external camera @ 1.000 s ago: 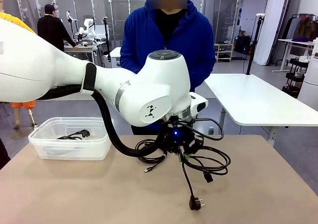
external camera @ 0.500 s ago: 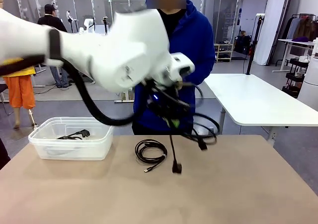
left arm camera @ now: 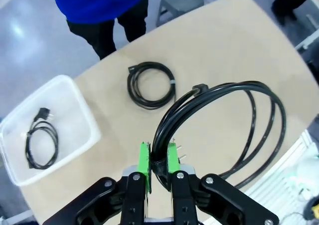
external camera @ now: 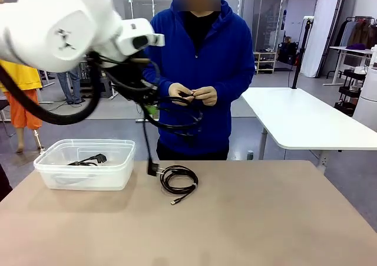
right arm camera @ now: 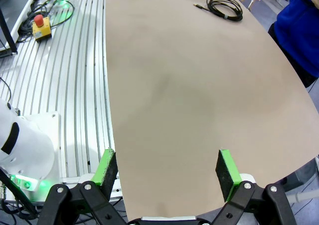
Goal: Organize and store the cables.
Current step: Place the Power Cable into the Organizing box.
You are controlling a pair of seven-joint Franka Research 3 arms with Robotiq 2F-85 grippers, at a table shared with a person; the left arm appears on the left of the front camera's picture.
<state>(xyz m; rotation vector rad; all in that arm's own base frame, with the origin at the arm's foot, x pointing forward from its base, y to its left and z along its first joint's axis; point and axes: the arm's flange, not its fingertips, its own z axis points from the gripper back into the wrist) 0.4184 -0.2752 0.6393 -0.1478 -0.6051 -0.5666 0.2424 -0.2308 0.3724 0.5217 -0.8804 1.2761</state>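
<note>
The left claw [left arm camera: 158,158] grips a large cable coil [left arm camera: 234,87] aloft above the bench [external camera: 265,219], apparently the transfer step; the right claw [right arm camera: 167,172] stands wide, empty; next, centre the coil over the clear bin [external camera: 59,177], dangling plug [external camera: 152,170] inside, before release.

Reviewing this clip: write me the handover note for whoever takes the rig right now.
Left tool: shut on a coiled power cable, raised above the table, just right of the bin.
Right tool: open, holding nothing, over the table's near edge.
Done: one thin cable lies in the clear bin.
Left: drop the coiled power cable into the bin, then probably fetch the small coil lying mid-table.
</note>
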